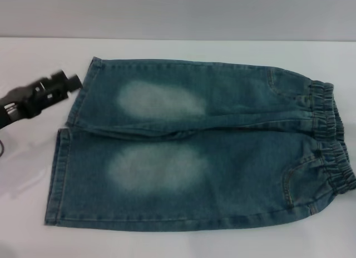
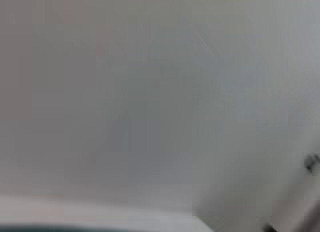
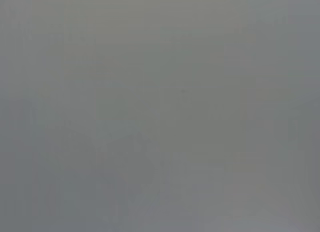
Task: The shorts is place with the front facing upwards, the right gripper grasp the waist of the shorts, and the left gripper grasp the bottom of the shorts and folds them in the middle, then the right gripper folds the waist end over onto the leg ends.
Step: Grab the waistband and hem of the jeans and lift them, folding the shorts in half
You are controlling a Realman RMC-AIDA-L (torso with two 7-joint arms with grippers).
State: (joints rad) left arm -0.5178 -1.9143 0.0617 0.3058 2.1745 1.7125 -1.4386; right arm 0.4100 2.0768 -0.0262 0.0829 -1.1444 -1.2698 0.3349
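The shorts [image 1: 194, 147] lie flat and spread on the white table [image 1: 33, 213], front up. Their waist [image 1: 334, 141], with its gathered elastic band, points toward the table's right edge, running out to the frame edge there. The two legs stretch toward the left edge, one nearer the far edge, the other nearer the near edge, its hem [image 1: 55, 177] reaching a little further left. Each leg carries a pale faded patch at mid-length. The two legs meet along a crease across the middle of the cloth.

My left gripper [image 1: 69, 82] hangs over the table near its left edge, just beside the far leg's hem corner [image 1: 94, 63] and apart from the cloth. Whether my left fingers are spread or pressed together I cannot tell; the dark tip shows no clear gap. It holds nothing that I can see.

My left wrist view shows only pale blurred surface, with a dark sliver at one corner that I cannot name. My right wrist view is plain grey. My right gripper does not show in the head view.
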